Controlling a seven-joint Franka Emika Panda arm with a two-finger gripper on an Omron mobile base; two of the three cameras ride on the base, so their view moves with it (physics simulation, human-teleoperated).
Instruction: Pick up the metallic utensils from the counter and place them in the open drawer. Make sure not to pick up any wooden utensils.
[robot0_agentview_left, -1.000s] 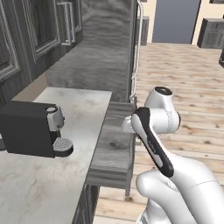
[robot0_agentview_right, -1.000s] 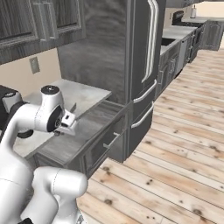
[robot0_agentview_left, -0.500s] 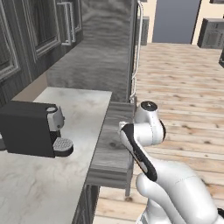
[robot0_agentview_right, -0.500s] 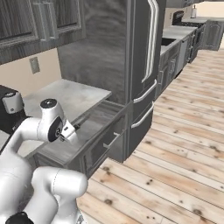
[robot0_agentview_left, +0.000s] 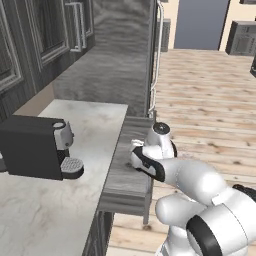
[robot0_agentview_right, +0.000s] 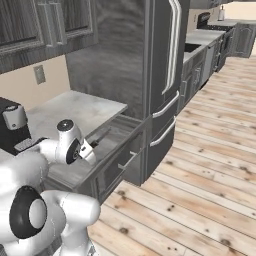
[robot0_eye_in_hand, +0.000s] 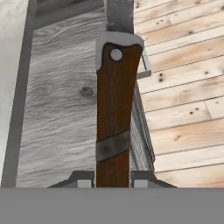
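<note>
Dropping lower since a second ago, the arm is now reaching down into the open drawer (robot0_agentview_left: 122, 170) from above. On the left, a black coffee machine (robot0_agentview_left: 35, 147) is sitting on the pale bench (robot0_agentview_left: 45, 210). Just right of the bench, the hand (robot0_eye_in_hand: 113, 177) is hovering over the drawer's grey floor, its fingers closed narrowly on the knife (robot0_eye_in_hand: 114, 109), gripping the brown handle. Farther right, plank flooring (robot0_agentview_left: 210, 100) is stretching away.
</note>
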